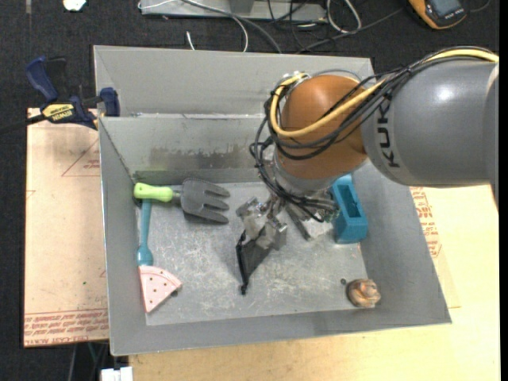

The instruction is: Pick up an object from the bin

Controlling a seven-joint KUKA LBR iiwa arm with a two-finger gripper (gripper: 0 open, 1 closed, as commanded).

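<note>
Nearest, along the bin's (278, 324) front wall, a pink wedge (157, 286) lay at the left and a small brown lump (363, 293) at the right, with bare floor between them. Farther in, the claw (263, 227) hung at the upper end of a black pointed piece (250, 259) in mid-bin; whether it was wide or narrow I could not tell. Beyond, a green-handled grey rake (198, 198) lay to the left and a blue block (348, 209) close on the right, near the side wall.

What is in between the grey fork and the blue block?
The robot's tool is between the grey fork and the blue block, with a black pointed piece right by its tip. The camera view shows this.
</note>
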